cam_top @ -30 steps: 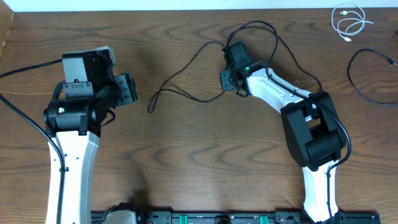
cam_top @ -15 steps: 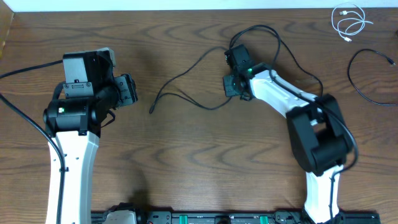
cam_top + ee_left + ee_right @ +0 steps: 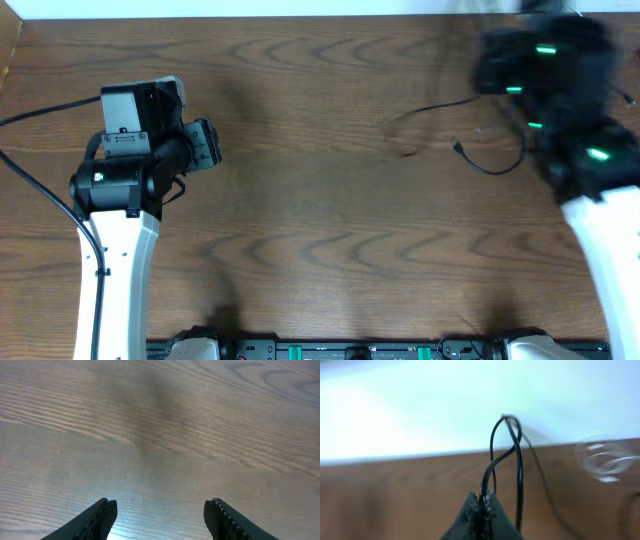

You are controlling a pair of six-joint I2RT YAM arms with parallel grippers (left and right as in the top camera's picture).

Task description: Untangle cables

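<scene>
My right gripper [image 3: 482, 502] is shut on a thin black cable [image 3: 517, 467] that loops up in front of its fingers. In the overhead view the right arm [image 3: 545, 75] is blurred at the far right, and the black cable [image 3: 480, 165] trails from it across the table, one small plug end at its left. The white cable shows only as a blurred coil in the right wrist view [image 3: 607, 460]; the arm hides it from overhead. My left gripper [image 3: 160, 515] is open and empty over bare wood, at the left of the table [image 3: 205, 143].
A thick black cord [image 3: 40, 200] fixed to the left arm runs off the left edge. The table's far edge meets a white wall [image 3: 420, 405] behind the right gripper. A black rail [image 3: 350, 350] lines the front edge.
My right arm has swung fast from the table's middle to the far right corner, dragging the black cable with it and stretching it out. The left arm has not moved.
</scene>
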